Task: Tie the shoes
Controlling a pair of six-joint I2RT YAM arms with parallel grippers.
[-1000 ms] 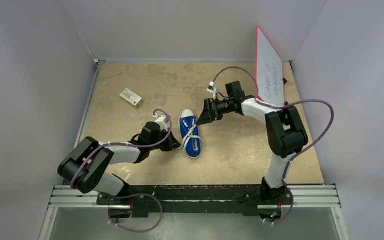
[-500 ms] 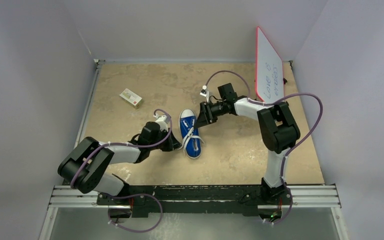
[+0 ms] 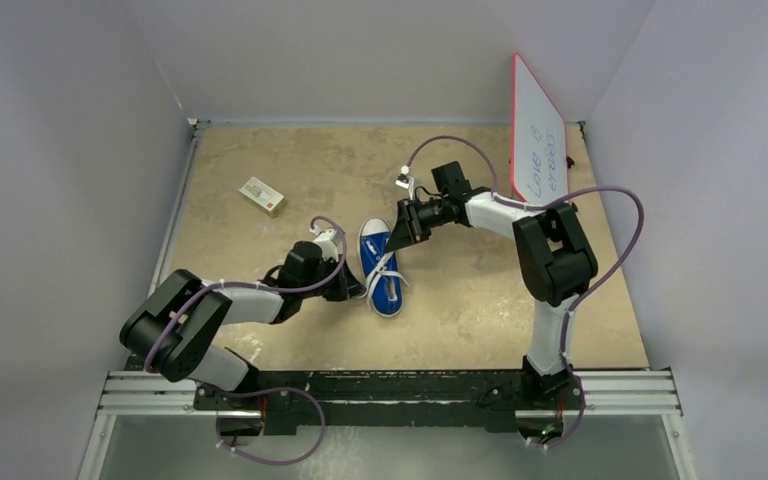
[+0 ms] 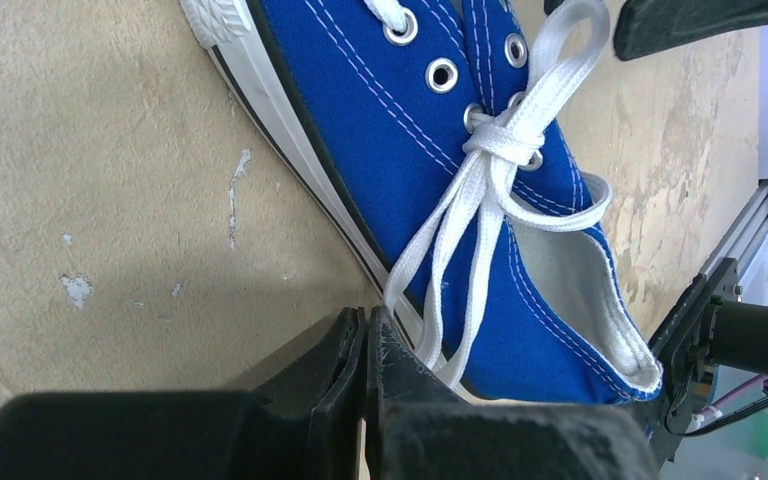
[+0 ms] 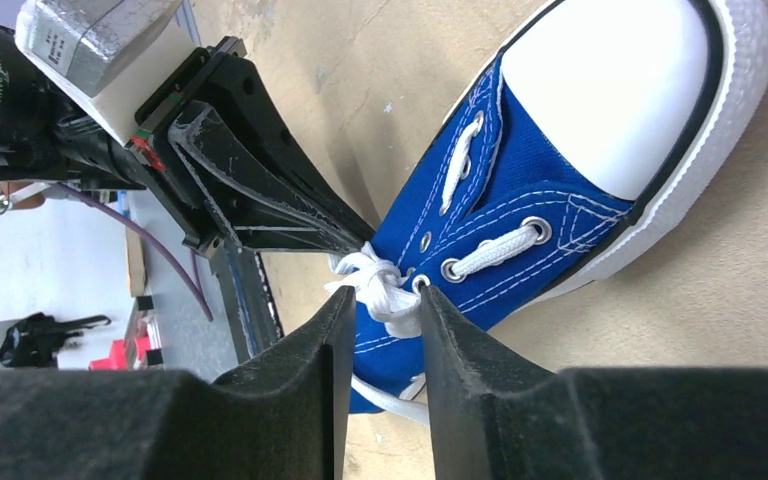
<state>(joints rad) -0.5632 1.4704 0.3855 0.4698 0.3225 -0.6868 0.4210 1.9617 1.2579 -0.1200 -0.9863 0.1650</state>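
Sneaker: I see the sneaker (image 3: 381, 270) lying between both grippers, its sole edge just beside the left gripper (image 4: 365, 335).
Long axis: sole down. The toe cap (image 5: 610, 90) lies just beyond the right gripper (image 5: 378, 320), and the heel (image 4: 600, 330) points away from it.
Left gripper: clenched. The laces (image 4: 460, 215) run down beside its tips, and I cannot tell whether a strand is nipped.
Right gripper: jaws a slim gap apart with the knot (image 5: 375, 283) at their tips. I cannot confirm a grasp.
Risk: I judge a pull on the knot could loosen it or drag the light sneaker. An unheld strand would slip free.
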